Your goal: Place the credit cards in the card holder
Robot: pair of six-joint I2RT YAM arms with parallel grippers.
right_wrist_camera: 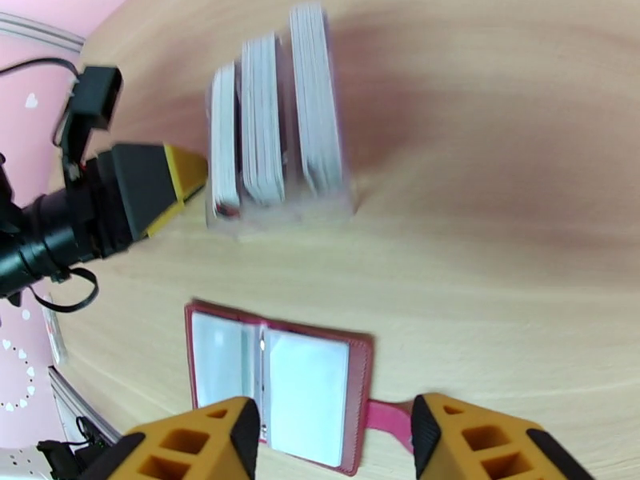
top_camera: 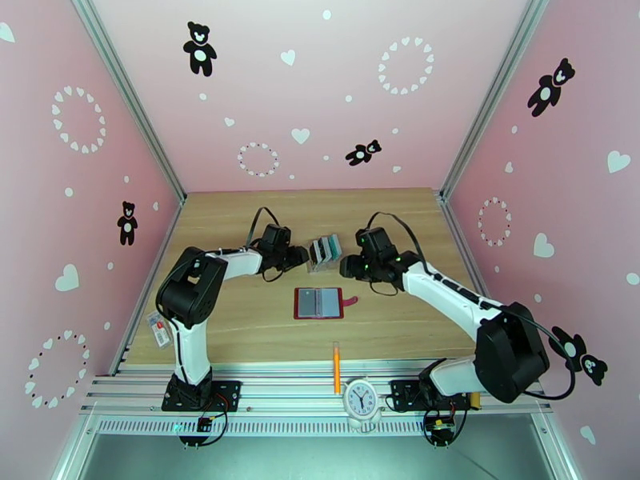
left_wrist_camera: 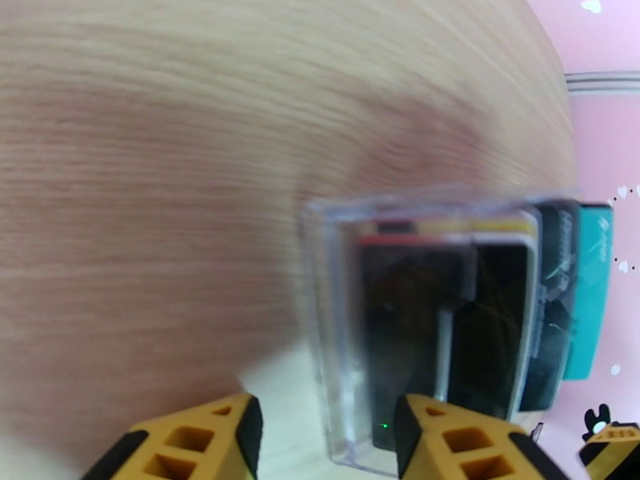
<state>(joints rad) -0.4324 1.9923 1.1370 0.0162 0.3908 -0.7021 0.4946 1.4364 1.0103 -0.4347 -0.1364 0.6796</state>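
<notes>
Right pincer [right_wrist_camera: 336,446]: jaws released and spread, nothing between them; it hangs low over the wooden table [right_wrist_camera: 496,258]

Card holder [right_wrist_camera: 280,378]: red, lying open and flat on the table just ahead of and under the right pincer. Two greyish clear pockets face up. Its snap tab [right_wrist_camera: 390,416] stretches out toward one finger of that pincer. No finger touches the holder. In the overhead view it lies nearer the arm bases than either pincer, between the two

Left pincer [left_wrist_camera: 324,442]: jaws released, standing apart. The near corner of the clear plastic rack [left_wrist_camera: 336,330] sits in the gap, with bare wood between it and one finger [left_wrist_camera: 192,438]. The other finger [left_wrist_camera: 456,438] overlaps the rack's edge, and whether it touches cannot be told. The picture is blurred

Credit cards [right_wrist_camera: 268,122]: standing on edge in three bunches inside the clear plastic rack, beyond the card holder from the right pincer and just beside the left pincer's yellow tip. From the left wrist the nearer cards look dark, and a teal card [left_wrist_camera: 588,290] is the farthest from that pincer

Orange pen [top_camera: 337,367]: lying on the table's near edge, behind both pincers

Small white clock [top_camera: 360,398]: standing between the arm bases, just behind the pen
</notes>
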